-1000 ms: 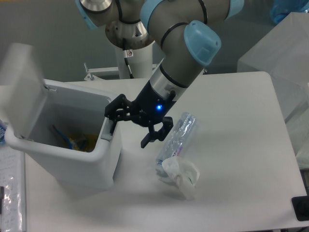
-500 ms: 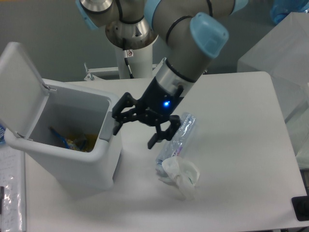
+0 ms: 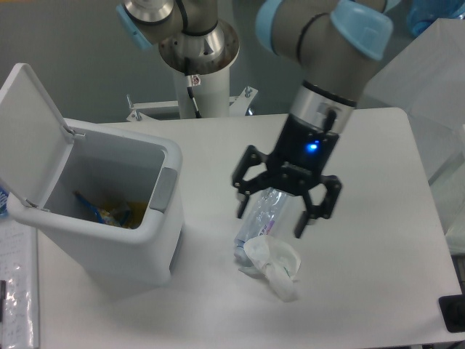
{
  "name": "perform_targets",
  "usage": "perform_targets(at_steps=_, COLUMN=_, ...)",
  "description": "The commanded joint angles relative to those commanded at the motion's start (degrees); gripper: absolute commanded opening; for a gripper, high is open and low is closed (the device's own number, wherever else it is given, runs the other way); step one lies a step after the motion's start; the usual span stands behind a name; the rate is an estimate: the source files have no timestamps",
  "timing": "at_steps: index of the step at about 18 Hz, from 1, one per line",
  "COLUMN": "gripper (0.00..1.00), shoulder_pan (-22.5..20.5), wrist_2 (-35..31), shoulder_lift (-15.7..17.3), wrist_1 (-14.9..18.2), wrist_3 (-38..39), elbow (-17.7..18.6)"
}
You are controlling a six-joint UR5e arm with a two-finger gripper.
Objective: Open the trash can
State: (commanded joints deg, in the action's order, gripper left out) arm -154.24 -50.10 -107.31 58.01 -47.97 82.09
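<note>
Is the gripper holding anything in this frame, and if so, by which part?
Nothing is held. The gripper is open, its fingers spread high above the table. The trash can stands open, untouched.

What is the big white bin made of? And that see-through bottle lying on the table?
The trash can looks like smooth white plastic: rounded, moulded corners, a soft matte sheen, and a grey button on its rim. The bottle looks like thin clear plastic, probably crushed, since the table shows through it and it glints with creases.

White table [image 3: 363,240] — trash can [image 3: 102,218], plastic bottle [image 3: 259,218], crumpled cup [image 3: 275,263]
</note>
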Motion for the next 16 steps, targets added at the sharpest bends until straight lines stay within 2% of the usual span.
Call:
perform_targets(at_steps=4, gripper=1.00, shoulder_pan=-1.8, wrist_2=-0.8, shoulder_lift=-2.0, wrist_1=0.0, wrist_3=-4.9, elbow=0.3)
perform_targets(at_steps=8, gripper=1.00, shoulder_pan=-1.9, wrist_2=-16.0, shoulder_lift=-4.6, wrist_1=-0.4, wrist_3=-8.4, elbow=-0.6)
perform_targets(at_steps=13, gripper=1.00, shoulder_pan=-1.7, wrist_2=-18.5, shoulder_lift=-6.7, wrist_1=-0.8, wrist_3=-11.4, elbow=-2.6)
perform_targets(at_steps=16, gripper=1.00, shoulder_pan=-1.1, wrist_2=-29.3, shoulder_lift=-10.1, wrist_1=-0.4, wrist_3=-15.2, elbow=-3.4)
